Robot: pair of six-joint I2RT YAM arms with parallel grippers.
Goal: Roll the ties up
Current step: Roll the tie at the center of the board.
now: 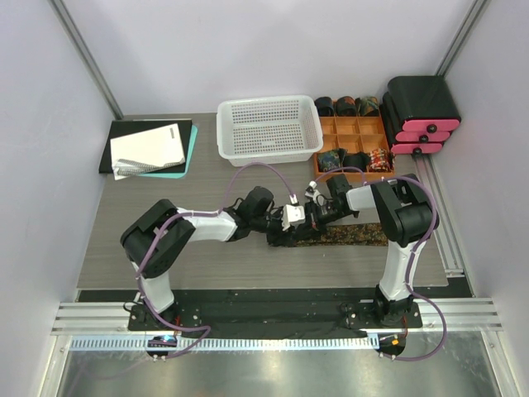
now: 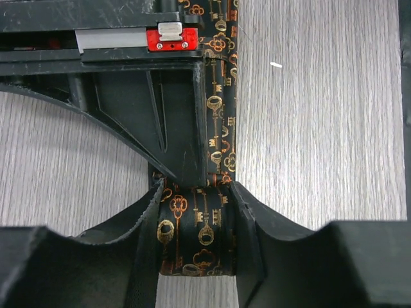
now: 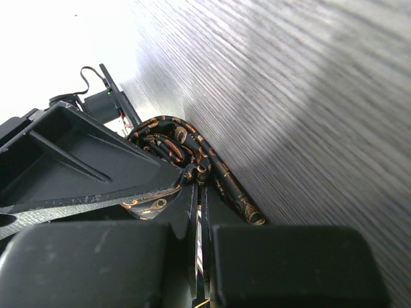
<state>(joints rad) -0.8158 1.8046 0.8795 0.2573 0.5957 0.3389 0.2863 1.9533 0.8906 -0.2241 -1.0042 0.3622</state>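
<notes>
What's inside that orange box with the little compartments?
Rolled ties fill the back and front rows of the orange box; the middle compartments look empty. A purple cable crosses its near edge, hiding a little.

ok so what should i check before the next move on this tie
1. dark gold-patterned fabric tie sits inside left hand: ok
2. left hand fully clamped: no
3. right hand shut on tie: ok
4. unrolled part of tie flat on grey wood-grain table: ok
5. white plastic mesh basket clear of both arms: ok
</notes>
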